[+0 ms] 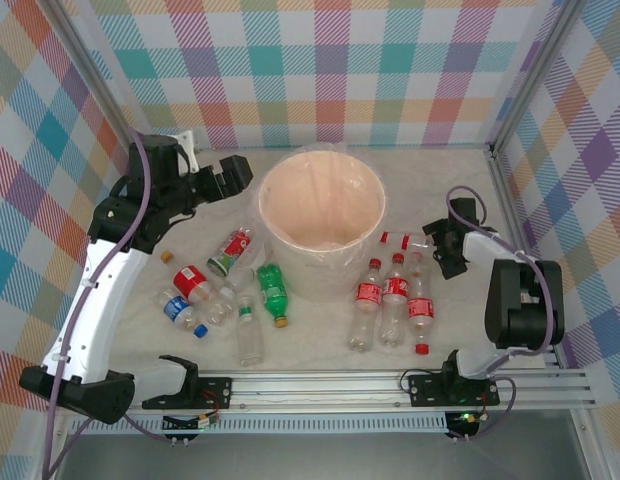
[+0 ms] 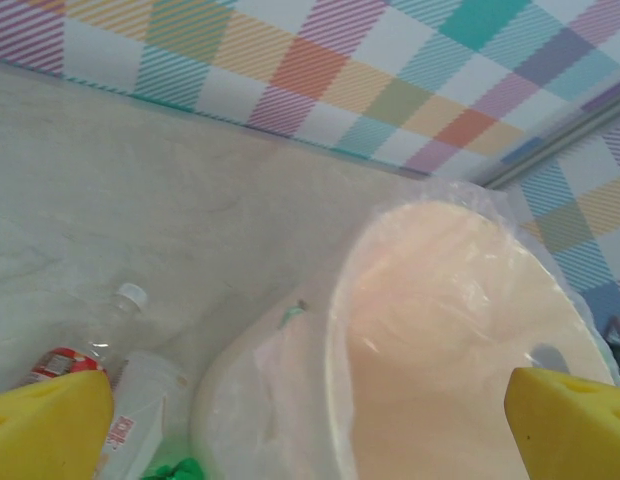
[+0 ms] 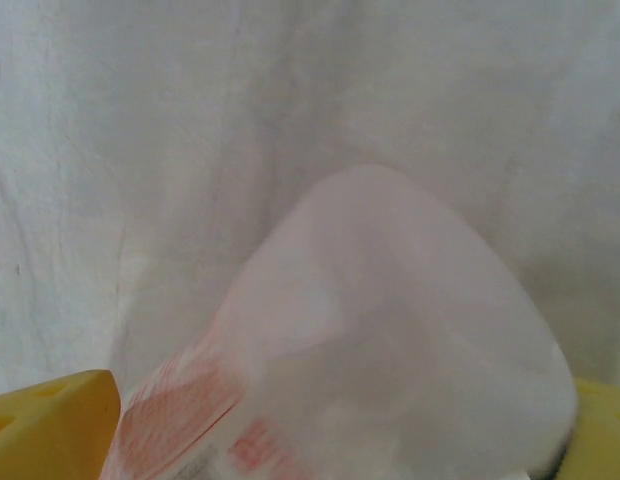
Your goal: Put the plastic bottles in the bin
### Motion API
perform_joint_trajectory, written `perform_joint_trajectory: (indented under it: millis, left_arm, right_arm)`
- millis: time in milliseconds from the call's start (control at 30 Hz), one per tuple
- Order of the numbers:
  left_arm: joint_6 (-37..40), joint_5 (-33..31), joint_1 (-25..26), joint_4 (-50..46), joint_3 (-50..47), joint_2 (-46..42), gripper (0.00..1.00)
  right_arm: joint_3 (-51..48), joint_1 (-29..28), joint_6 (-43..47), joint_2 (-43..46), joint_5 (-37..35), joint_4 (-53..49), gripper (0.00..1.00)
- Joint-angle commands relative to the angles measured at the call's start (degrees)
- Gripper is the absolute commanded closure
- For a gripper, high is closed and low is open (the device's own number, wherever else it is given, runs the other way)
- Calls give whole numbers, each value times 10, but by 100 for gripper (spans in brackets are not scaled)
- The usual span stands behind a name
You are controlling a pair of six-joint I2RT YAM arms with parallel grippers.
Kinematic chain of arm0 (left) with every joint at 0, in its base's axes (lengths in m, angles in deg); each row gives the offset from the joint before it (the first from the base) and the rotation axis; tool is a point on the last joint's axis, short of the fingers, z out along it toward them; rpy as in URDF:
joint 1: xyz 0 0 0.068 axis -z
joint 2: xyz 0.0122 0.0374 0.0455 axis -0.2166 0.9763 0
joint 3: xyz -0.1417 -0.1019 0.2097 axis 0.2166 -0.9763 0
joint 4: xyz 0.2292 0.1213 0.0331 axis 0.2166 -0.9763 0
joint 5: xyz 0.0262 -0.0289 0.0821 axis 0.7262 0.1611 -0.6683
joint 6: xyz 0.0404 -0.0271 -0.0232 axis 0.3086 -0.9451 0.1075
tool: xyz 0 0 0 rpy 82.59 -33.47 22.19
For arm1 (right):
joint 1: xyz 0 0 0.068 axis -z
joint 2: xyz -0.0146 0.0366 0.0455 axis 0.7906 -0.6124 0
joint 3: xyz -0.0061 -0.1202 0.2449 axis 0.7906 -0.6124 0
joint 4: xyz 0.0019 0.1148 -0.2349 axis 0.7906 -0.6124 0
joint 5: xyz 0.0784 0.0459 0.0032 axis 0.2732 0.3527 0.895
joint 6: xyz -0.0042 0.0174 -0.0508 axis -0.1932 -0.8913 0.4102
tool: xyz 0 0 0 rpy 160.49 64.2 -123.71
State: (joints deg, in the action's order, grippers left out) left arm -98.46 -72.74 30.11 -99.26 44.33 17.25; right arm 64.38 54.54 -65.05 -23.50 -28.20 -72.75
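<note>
Plastic bottles lie scattered beside the upright bin.

Bottle blurred, perhaps its base, bin cropped below

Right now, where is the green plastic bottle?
In the top view, the green plastic bottle lies flat left of centre, just beside the near-left side of the round peach-cream bin.

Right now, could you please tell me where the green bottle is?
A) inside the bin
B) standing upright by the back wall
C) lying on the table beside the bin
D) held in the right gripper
C: the green bottle lies on its side on the table, at the near left of the bin.
</note>
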Motion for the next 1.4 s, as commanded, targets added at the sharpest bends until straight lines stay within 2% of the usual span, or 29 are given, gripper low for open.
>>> perform_joint_trajectory:
  millis: [0, 100, 267, 533, 767, 1133, 1233, 1367]
  left_arm:
    - [-9, -16, 33, -17, -8, -13, 1]
    - [-37, -16, 53, 0, -39, -10, 2]
    - [-39, -33, 76, -10, -53, 4, 4]
    - [-58, -20, 85, 24, -82, 30, 20]
    - [-75, -34, 86, 45, -112, 38, 25]
    - [-76, -18, 85, 60, -106, 85, 35]
    - [-77, -9, 86, 64, -101, 99, 35]
    - [-77, -13, 86, 69, -99, 105, 37]
  right_arm:
    - [21, 3, -19, -27, 4, 46, 1]
    - [31, 3, -25, -43, 4, 54, 0]
    - [48, 3, -16, -46, -5, 43, 8]
    - [52, 3, 3, -39, -19, 31, 18]
    - [56, 8, 19, -26, -16, 30, 29]
    - [73, 54, 66, 25, 13, 18, 40]
    - [81, 63, 83, 29, 32, 5, 38]
    - [77, 60, 85, 11, 78, 6, 23]
